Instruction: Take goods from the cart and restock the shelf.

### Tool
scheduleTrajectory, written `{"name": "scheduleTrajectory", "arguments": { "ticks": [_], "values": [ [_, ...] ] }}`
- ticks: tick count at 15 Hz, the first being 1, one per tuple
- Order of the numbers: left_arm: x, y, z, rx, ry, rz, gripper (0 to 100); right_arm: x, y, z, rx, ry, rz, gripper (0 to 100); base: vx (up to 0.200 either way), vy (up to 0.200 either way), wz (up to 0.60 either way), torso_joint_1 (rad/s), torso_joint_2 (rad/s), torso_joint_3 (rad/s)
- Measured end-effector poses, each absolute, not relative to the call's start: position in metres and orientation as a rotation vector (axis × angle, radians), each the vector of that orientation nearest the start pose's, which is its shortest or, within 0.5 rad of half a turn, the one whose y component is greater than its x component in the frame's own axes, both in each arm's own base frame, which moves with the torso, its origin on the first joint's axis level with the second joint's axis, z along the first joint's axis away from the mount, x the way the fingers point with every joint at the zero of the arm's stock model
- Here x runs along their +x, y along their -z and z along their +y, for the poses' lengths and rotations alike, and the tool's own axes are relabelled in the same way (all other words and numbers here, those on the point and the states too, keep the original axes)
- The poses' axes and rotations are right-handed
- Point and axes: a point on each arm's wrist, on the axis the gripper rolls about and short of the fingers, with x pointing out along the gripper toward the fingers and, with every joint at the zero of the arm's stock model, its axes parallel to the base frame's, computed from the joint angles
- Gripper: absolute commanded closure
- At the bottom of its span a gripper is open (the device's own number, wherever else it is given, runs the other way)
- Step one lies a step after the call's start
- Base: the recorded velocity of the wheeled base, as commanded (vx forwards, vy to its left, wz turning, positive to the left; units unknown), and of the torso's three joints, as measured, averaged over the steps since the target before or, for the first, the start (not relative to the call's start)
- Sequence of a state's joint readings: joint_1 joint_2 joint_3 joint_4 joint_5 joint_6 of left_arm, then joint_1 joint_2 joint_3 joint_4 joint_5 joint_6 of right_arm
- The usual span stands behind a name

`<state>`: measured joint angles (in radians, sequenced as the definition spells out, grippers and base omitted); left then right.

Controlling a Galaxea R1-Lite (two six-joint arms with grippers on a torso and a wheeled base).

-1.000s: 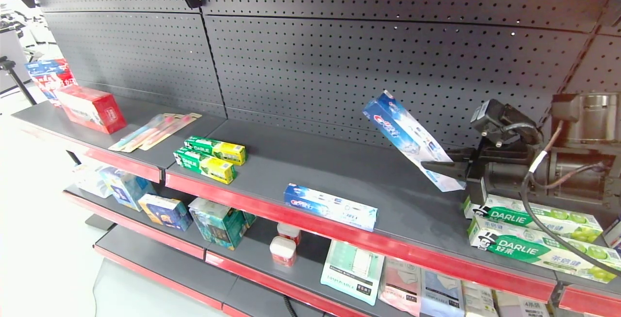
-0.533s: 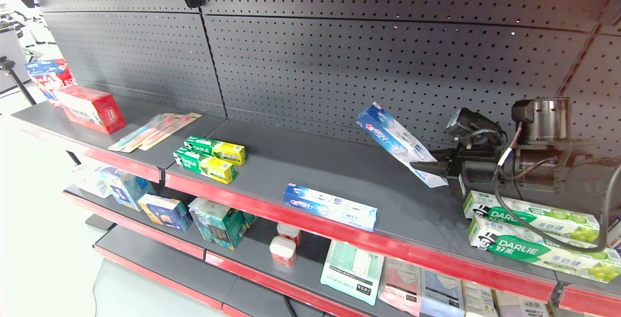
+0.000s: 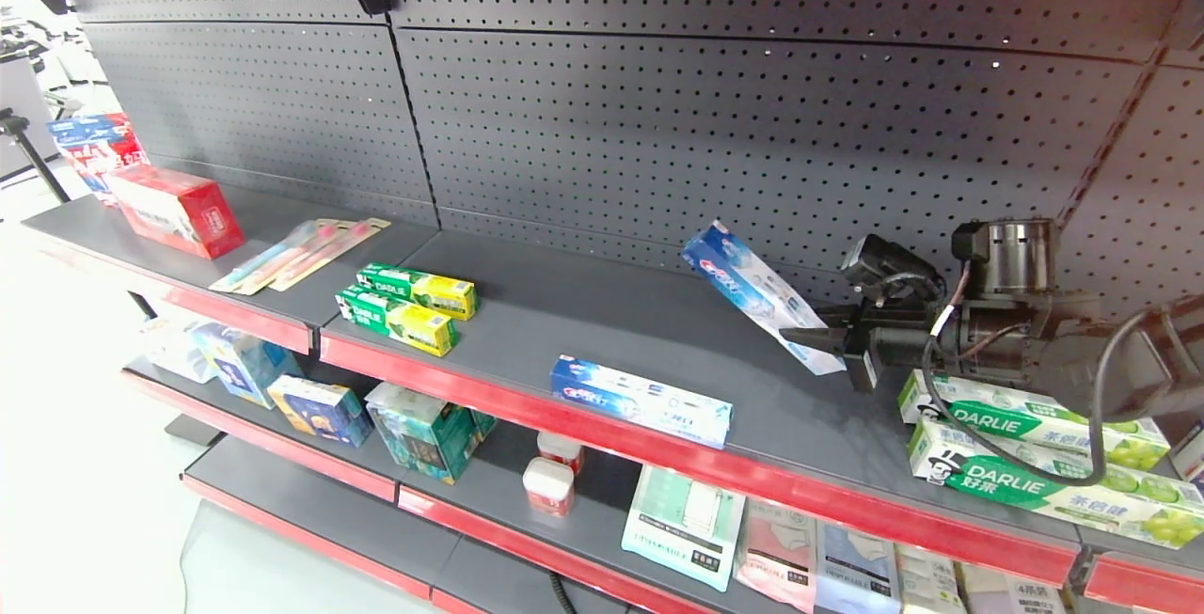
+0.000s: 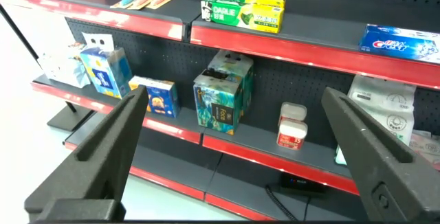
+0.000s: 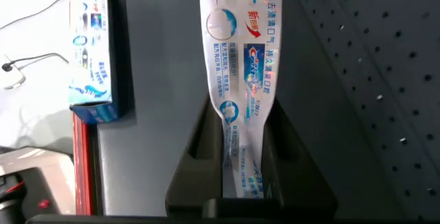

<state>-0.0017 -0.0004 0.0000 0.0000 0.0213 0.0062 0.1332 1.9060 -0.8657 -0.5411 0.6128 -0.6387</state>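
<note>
My right gripper (image 3: pixel 816 343) is shut on the lower end of a blue and white toothpaste box (image 3: pixel 752 290). The box is tilted, its free end up toward the pegboard, low over the dark shelf board (image 3: pixel 602 313). In the right wrist view the box (image 5: pixel 237 59) runs out from between the fingers (image 5: pixel 199 148) of the gripper (image 5: pixel 242 162). A second blue toothpaste box (image 3: pixel 641 401) lies flat at the shelf's red front edge. My left gripper (image 4: pixel 234 148) stands open with nothing in it, facing the lower shelves.
Two green toothpaste boxes (image 3: pixel 406 307) lie mid-left, and two longer green boxes (image 3: pixel 1044 449) lie right of my right gripper. Toothbrush packs (image 3: pixel 301 252) and a red box (image 3: pixel 177 210) sit far left. Bare board lies between the flat blue box and the pegboard (image 3: pixel 658 125).
My right arm has moved left and down with the toothpaste box. The box now lies flatter and closer to the shelf board.
</note>
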Motion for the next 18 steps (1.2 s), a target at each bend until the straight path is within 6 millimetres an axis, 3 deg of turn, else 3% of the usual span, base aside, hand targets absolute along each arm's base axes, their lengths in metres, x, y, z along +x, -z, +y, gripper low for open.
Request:
{"name": "scheduleTrajectory", "arguments": {
  "ticks": [10,18],
  "values": [
    [-0.023,-0.075,0.001,0.006,-0.019,0.000,0,0.343,-0.094,0.060,-0.441,-0.924,0.282,100,0.000,0.000,0.00,0.000,0.00,0.000],
    [-0.023,-0.075,0.001,0.006,-0.019,0.000,0,0.361,-0.090,0.074,-0.439,-0.949,0.262,100,0.000,0.000,0.00,0.000,0.00,0.000]
  ]
}}
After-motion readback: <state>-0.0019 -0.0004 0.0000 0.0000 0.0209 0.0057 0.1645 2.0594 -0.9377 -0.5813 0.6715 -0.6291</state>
